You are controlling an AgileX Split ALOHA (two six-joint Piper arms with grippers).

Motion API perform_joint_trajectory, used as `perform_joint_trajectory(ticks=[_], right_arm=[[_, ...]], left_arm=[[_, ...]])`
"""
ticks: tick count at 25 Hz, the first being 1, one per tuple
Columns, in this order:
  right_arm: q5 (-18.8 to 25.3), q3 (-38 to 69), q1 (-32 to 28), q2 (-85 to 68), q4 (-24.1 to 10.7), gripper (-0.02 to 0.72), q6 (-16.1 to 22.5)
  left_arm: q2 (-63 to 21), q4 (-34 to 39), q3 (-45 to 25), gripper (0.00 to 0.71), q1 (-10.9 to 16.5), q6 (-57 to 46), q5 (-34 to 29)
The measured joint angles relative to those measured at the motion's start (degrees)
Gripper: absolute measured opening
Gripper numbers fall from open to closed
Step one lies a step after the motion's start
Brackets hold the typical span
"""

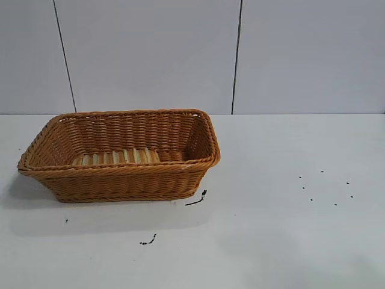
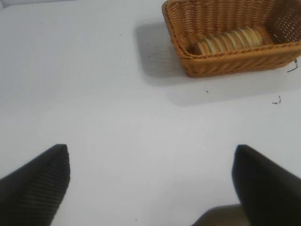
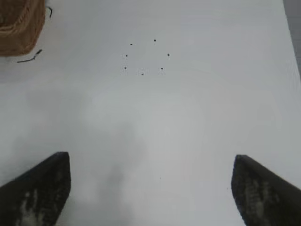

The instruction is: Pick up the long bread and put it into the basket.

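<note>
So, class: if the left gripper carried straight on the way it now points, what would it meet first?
Probably bare table. The left gripper is open, its fingers wide apart over white surface. The basket, with the long bread inside, lies farther off and to one side, though depth is unclear.

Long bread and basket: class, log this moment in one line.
long bread: inside basket | left tool: open, empty | right tool: open, empty

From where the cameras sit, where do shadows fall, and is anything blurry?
Exterior view: the basket casts a soft shadow forward on the table. Left wrist view: the same shadow; the open left gripper looks blurred. Right wrist view: the open right gripper is equally soft.
</note>
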State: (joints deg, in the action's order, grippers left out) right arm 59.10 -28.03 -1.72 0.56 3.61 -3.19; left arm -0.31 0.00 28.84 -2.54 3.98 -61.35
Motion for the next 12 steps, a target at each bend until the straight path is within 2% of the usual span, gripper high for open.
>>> perform_joint_trajectory(ticks=[12], right_arm=[[0.0, 0.0, 0.0, -0.8, 0.0, 0.638, 0.0]], left_arm=[[0.0, 0.0, 0.0, 0.696, 0.0, 0.0, 0.0]])
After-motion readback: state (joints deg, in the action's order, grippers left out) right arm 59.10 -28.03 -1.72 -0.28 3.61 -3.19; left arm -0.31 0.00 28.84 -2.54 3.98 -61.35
